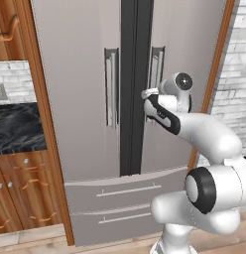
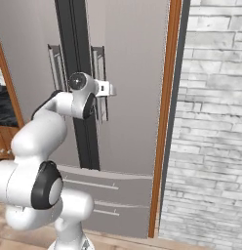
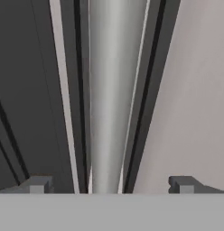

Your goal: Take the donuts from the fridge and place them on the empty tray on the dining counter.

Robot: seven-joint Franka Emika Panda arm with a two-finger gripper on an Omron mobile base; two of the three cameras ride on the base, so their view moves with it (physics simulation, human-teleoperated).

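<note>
The fridge (image 1: 85, 99) (image 2: 132, 73) stands in front of me, tall and silver-grey, with both doors shut. My gripper (image 1: 148, 93) (image 2: 110, 89) reaches the right door's vertical bar handle (image 1: 155, 62) (image 2: 97, 61). In the hand view the handle (image 3: 111, 90) runs straight up between the two fingertips (image 3: 37, 184), and the gripper (image 3: 111, 184) is open with its jaws wide on either side of the bar, not touching it. The donuts are hidden behind the shut doors. The empty tray and the dining counter are out of view.
Two fridge drawers (image 1: 120, 198) sit below the doors. A black marble countertop (image 1: 16, 129) over brown cabinets (image 1: 21, 193) lies to the left. A wooden frame (image 2: 164, 122) and a white brick wall (image 2: 211, 122) close in on the right.
</note>
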